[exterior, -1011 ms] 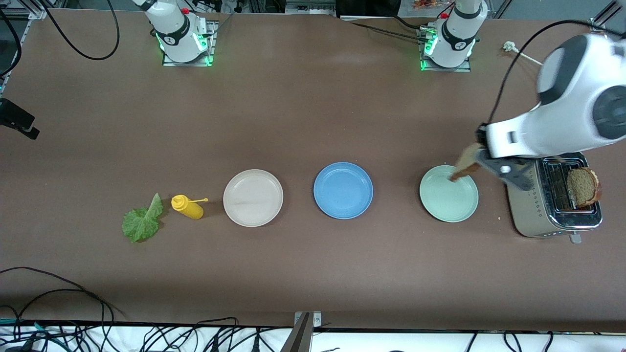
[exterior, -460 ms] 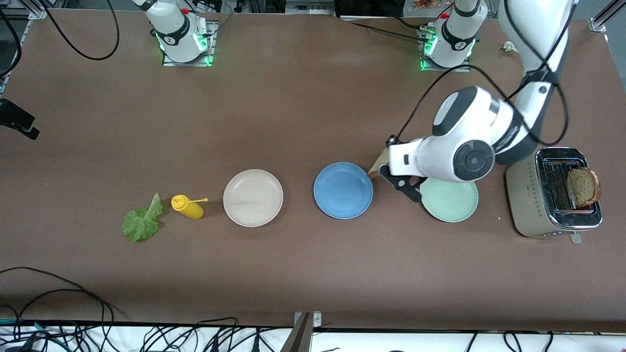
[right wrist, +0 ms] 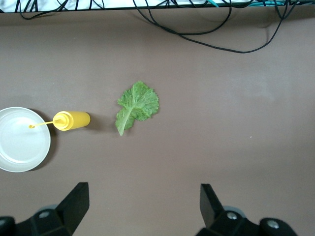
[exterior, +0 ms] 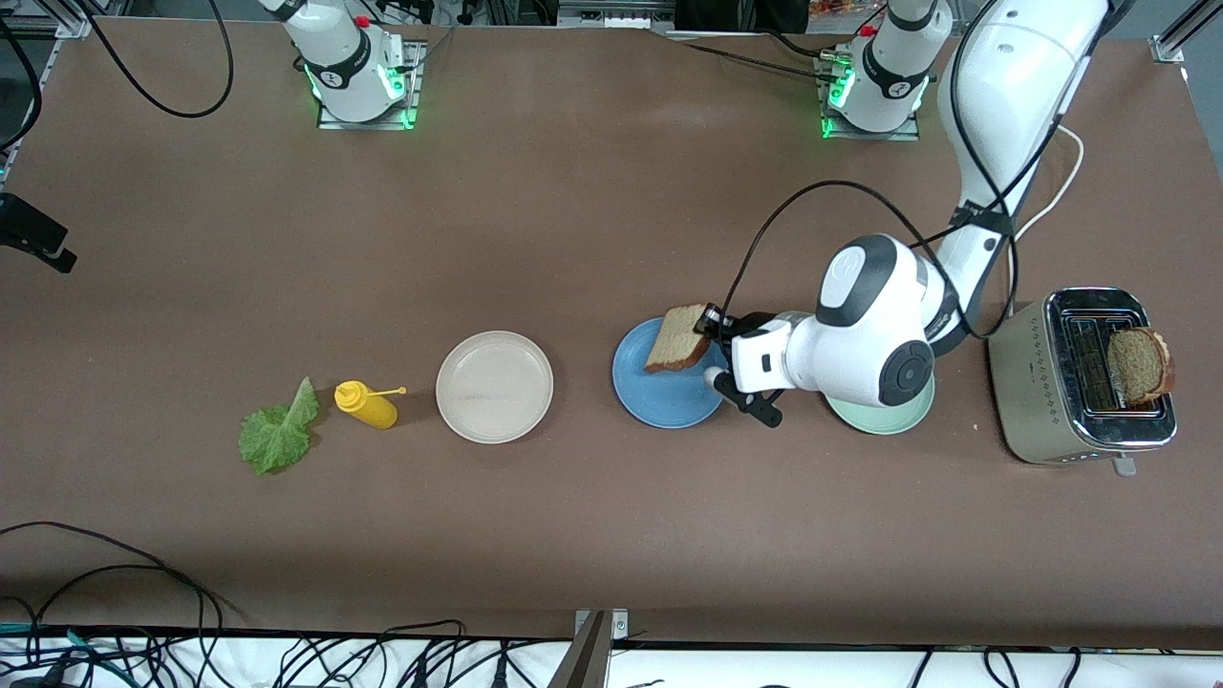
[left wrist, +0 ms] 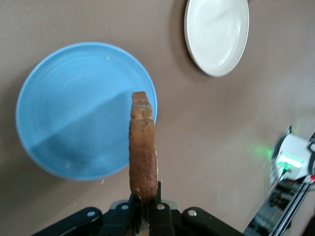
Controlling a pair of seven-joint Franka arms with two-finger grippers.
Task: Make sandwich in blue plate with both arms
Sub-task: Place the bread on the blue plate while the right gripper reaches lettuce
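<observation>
Table [exterior: 592, 239]: matte brown top; black cables along the edge nearest the front camera.
Blue plate [exterior: 659, 397]: round, smooth, shallow raised rim, in the middle of the plate row; nothing lies flat on it.
Bread slice [exterior: 676, 337]: brown wholemeal, darker crust, squarish; held on edge, tilted, over the blue plate's rim on the side toward the left arm's end.
Left gripper [exterior: 709, 323]: clamped on the bread slice by its crust edge, over the blue plate's rim; in the left wrist view the slice [left wrist: 143, 147] stands up from the closed black fingers [left wrist: 132, 212], with the blue plate [left wrist: 74, 108] below.
White plate [exterior: 494, 386]: cream, round, bare; beside the blue plate, toward the right arm's end.
Green plate [exterior: 884, 418]: pale mint, mostly hidden under the left arm; beside the blue plate, toward the left arm's end.
Toaster [exterior: 1051, 411]: shiny metal box, two slots; a second brown slice [exterior: 1139, 364] stands up out of one slot.
Bottle [exterior: 366, 403]: yellow squeeze bottle lying on its side, thin nozzle toward the white plate.
Lettuce [exterior: 278, 432]: ruffled green leaf, flat on the table, just beside the bottle, farther from the blue plate.
Right gripper [right wrist: 142, 206]: fingers wide apart, holding nothing, over bare table near the lettuce [right wrist: 137, 107]; the arm waits.
</observation>
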